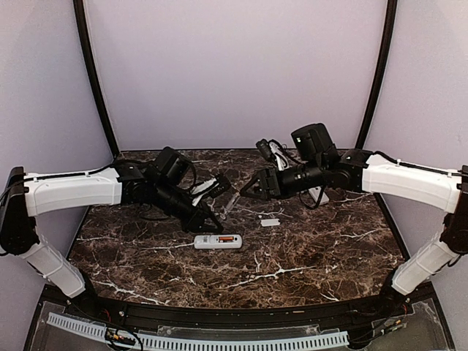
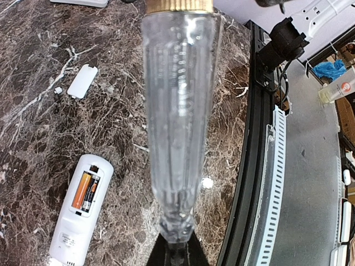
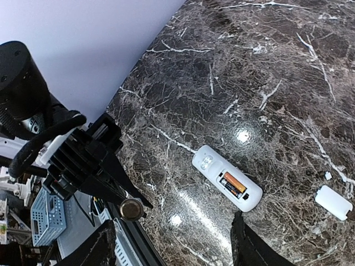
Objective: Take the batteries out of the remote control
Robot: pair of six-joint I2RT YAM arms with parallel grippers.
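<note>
Though cover off: batteries (image 2: 86,192) half-sunk in remote (image 2: 77,219)

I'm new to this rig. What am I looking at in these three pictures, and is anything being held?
Two robot arms stand at the near edge of a marble table. The wide picture looks down from above and behind them; the other two come from cameras on each wrist. On the table lies a white remote, back up, its compartment open with orange batteries still inside. Its small white cover lies apart, to the right. The left hand grips a screwdriver by its shaft, just below the clear handle. The right hand is open and holds nothing, raised above the table.
</note>
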